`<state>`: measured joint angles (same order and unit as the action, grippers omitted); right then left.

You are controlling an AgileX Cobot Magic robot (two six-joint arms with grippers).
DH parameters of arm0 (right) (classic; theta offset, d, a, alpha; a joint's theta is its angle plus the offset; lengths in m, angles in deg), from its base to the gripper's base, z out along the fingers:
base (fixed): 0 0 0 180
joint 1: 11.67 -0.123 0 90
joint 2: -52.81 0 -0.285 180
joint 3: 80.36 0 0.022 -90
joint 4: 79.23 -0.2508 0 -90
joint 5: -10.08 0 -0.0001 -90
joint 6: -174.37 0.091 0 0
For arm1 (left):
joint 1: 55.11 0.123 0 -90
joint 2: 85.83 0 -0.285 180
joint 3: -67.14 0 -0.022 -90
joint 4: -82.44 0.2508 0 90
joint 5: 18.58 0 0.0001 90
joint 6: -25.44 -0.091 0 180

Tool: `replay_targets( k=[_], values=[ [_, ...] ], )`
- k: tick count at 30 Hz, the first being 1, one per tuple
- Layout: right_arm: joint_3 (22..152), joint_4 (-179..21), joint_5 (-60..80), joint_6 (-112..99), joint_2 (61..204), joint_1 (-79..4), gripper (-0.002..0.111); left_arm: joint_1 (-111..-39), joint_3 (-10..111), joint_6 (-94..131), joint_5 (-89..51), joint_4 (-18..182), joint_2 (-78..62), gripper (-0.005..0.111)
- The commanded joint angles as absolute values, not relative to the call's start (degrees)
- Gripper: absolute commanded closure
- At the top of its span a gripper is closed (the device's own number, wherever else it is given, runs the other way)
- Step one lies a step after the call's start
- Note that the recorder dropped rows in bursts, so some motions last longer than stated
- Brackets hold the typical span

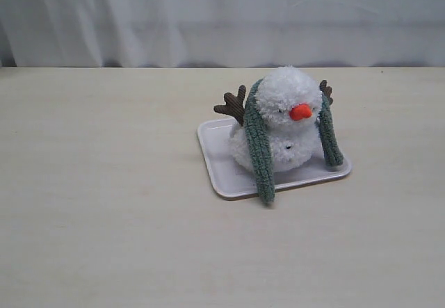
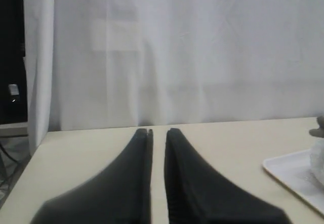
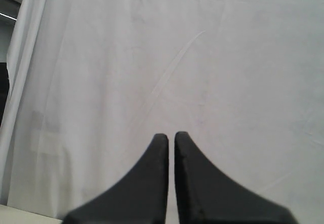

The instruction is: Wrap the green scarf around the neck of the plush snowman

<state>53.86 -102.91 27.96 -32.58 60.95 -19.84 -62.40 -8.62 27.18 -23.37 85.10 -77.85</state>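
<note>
Both claws—left (image 2: pixel 157 133), right (image 3: pixel 167 137)—nearly together, empty; only exterior shows scarf (image 1: pixel 259 144) draping snowman (image 1: pixel 286 117).

Soft, even light filled the scene, leaving only faint shadows under the tray (image 1: pixel 222 176) on the pale surface (image 1: pixel 104 217). No glare showed. Both wrist views were slightly hazy, with each dark end effector (image 2: pixel 158 133) blurred close to the lens.
</note>
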Motion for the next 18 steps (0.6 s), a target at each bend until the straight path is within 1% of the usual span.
replay_targets(
  k=[1, 9, 14, 18],
  values=[
    [53.7, -103.0, 28.1, -32.9, 60.6, -19.8, 0.104, -59.3, -10.1, 25.1, -22.2, 85.1, -78.0, 0.096],
    [53.7, -103.0, 28.2, -32.9, 60.6, -19.8, 0.104, -58.3, -10.1, 23.1, -28.3, 85.1, -78.0, 0.096],
    [53.7, -103.0, 28.2, -32.9, 60.6, -19.8, 0.104, -58.3, -10.1, 21.7, -35.7, 85.3, -78.0, 0.096],
    [53.7, -103.0, 28.2, -32.9, 60.6, -19.8, 0.104, -58.3, -10.1, 20.9, -36.4, 85.3, -78.0, 0.096]
  ],
)
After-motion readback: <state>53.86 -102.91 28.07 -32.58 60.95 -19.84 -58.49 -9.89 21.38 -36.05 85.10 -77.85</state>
